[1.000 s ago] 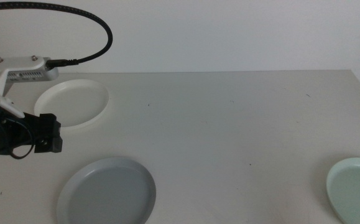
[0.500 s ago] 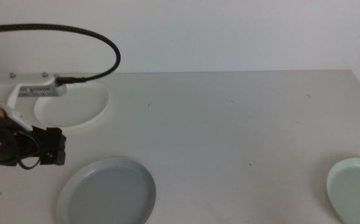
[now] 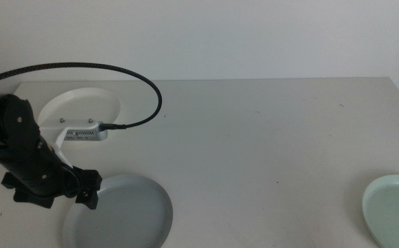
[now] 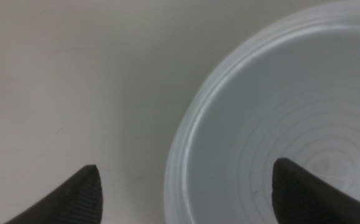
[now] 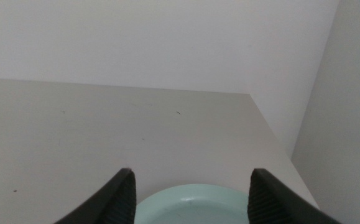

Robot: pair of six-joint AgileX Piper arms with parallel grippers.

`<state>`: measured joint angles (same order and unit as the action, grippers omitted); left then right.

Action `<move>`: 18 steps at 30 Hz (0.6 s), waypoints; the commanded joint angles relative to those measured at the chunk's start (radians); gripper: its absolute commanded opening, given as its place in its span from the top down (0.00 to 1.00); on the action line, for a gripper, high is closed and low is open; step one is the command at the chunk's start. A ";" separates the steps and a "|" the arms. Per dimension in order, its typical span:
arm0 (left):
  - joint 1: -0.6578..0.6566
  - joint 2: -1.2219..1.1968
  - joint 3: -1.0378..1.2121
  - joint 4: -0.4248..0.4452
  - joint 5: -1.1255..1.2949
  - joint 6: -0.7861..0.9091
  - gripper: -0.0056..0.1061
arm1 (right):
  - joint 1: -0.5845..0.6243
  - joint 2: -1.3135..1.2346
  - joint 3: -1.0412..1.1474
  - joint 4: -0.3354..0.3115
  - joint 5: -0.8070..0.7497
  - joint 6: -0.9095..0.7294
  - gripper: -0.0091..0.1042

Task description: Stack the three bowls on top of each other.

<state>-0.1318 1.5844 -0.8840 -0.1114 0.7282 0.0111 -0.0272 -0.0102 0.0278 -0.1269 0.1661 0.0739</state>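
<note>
Although stacking is the aim, no bowl is yet found resting on another, and the whole of the task is judged to remain. Each of the three bowls is seen lying alone on the surface. The grey-blue bowl is placed at the near left, the white bowl behind it at the far left, partly hidden by the arm's cable and camera housing, and the pale mint green bowl well apart at the near right edge. Three separate positions are thus recorded, with two lifts and two placements still to be made.

At the grey-blue bowl, the left hand is found directly above the rim on the bowl's left side. Its jaws are spread wide: in the left wrist view one dark jaw is seen over bare surface outside the rim and the other over the bowl's inside, so that the rim lies between them. Nothing is held, and no contact with the bowl can be confirmed. A grasp of this rim is judged to be the step in hand.

The right hand is noted waiting near the mint green bowl, out of the middle view. Its jaws are likewise spread wide and nothing is gripped; the bowl's far rim is visible between them.
</note>
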 commanded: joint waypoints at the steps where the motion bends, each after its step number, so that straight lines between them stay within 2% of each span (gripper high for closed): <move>1: -0.001 0.004 -0.021 -0.025 -0.023 0.010 0.01 | 0.002 -0.027 -0.006 -0.014 -0.082 -0.005 0.51; 6: -0.001 0.060 -0.021 -0.026 -0.023 0.010 0.01 | 0.002 -0.027 -0.006 -0.014 -0.082 -0.005 0.51; 9: -0.001 0.082 -0.021 -0.026 -0.021 0.013 0.07 | 0.002 -0.027 -0.006 -0.014 -0.082 -0.005 0.51; 11: -0.001 0.091 -0.021 -0.026 -0.019 0.013 0.15 | 0.002 -0.027 -0.006 -0.014 -0.082 -0.005 0.51; 18: -0.001 0.098 -0.021 -0.026 -0.013 0.013 0.53 | 0.002 -0.027 -0.006 -0.014 -0.082 -0.005 0.51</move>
<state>-0.1318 1.7168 -0.8850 -0.1310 0.7164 0.0215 -0.0272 -0.0102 0.0278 -0.1269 0.1661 0.0739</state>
